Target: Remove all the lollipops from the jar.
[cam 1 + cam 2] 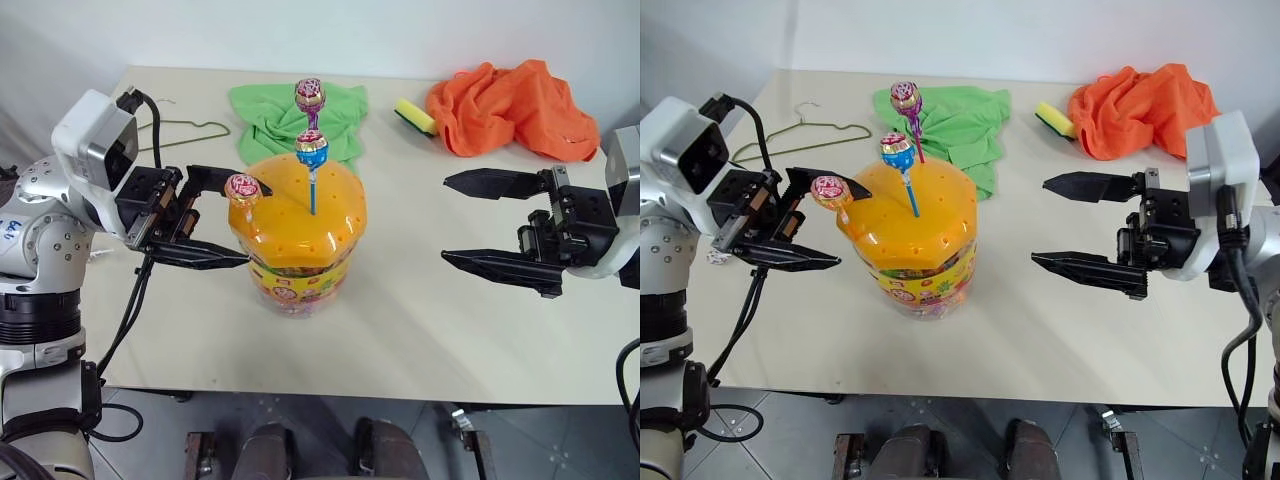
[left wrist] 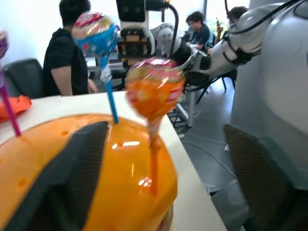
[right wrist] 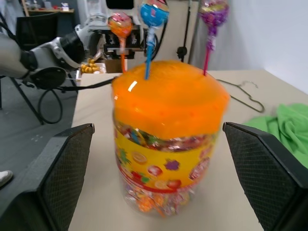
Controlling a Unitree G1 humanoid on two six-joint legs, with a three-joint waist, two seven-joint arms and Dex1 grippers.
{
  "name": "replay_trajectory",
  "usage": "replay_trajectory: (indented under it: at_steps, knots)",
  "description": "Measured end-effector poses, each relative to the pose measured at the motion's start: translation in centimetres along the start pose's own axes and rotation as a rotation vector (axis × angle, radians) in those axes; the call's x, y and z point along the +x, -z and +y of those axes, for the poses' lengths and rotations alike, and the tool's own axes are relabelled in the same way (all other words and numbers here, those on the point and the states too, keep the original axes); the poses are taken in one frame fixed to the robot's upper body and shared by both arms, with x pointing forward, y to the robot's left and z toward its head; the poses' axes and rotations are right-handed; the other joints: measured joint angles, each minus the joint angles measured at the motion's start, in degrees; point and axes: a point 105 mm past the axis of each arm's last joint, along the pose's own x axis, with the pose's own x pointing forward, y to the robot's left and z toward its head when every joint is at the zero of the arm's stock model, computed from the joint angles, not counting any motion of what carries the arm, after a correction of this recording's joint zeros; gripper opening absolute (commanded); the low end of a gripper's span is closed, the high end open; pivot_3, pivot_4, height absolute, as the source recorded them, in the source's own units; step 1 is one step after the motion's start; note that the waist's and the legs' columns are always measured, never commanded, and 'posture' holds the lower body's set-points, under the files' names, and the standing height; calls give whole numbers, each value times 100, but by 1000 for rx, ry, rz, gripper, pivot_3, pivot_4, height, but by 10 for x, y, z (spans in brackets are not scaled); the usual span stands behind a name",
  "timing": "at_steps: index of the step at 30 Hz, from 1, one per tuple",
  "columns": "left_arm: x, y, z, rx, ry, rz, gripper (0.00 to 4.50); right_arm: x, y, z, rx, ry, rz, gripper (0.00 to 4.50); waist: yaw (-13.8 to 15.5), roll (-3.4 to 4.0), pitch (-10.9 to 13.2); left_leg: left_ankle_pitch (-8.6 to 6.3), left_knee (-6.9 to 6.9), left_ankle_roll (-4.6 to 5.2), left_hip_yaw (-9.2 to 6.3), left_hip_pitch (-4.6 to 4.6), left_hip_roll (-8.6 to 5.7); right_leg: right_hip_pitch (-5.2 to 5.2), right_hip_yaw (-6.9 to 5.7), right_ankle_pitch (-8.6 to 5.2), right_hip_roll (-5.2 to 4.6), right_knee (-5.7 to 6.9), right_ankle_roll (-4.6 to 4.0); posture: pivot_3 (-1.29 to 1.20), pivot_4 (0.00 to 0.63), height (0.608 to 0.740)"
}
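The jar (image 1: 298,262) stands mid-table, a clear tub with a yellow label and a domed orange lid (image 1: 300,215). Three lollipops stick up from the lid: a purple one (image 1: 309,95) at the back, a blue one (image 1: 311,150) in the middle and a red one (image 1: 243,188) at the lid's left edge. My left gripper (image 1: 257,223) reaches in level from the left, open. Its fingers (image 2: 67,178) straddle the red lollipop (image 2: 154,91) with a gap on each side. My right gripper (image 1: 444,219) hangs open to the right of the jar, well apart from it and empty.
A green cloth (image 1: 340,115) lies behind the jar. An orange cloth (image 1: 510,105) and a yellow sponge (image 1: 414,116) sit at the back right, and a wire hanger (image 1: 190,128) at the back left. People (image 2: 65,57) sit beyond the table in the left wrist view.
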Motion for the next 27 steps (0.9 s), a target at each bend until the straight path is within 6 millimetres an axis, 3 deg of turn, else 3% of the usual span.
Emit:
replay_trajectory:
  at_steps: [9, 18, 23, 25, 27]
  knots:
    - [-3, -3, -1, -12, -9, 20, 72, 1, -1, 0, 5, 9, -10, 4500, 5, 0, 0, 0, 0, 0, 0, 0, 0, 0, 0, 0, 0, -1, 0, 0, 150, 740]
    - [-3, -43, 15, 147, -136, -21, 10, 4, -10, 10, 30, -46, -82, 4500, 4, 0, 0, 0, 0, 0, -6, 1, -1, 4, -1, 0, 0, -1, 0, 0, 150, 740]
    - [-11, -44, 33, 155, -320, 28, 10, 4, -10, 9, 36, -26, -88, 4500, -1, 0, 0, 0, 0, 0, -5, 2, 0, 5, -2, 0, 0, -1, 0, 0, 150, 740]
    - [-24, -41, 46, 126, -478, 103, 10, 4, -10, 8, 36, -24, -93, 4500, -2, 0, 0, 0, -1, 0, -6, 2, 0, 5, -2, 0, 0, -2, 0, 0, 150, 740]
    - [-56, -28, 65, 31, -749, 235, 10, 4, -10, 8, 35, -20, -94, 4500, -1, 0, 0, 0, -8, 0, -5, 8, -1, 5, 2, 0, 0, -2, 0, 0, 150, 740]
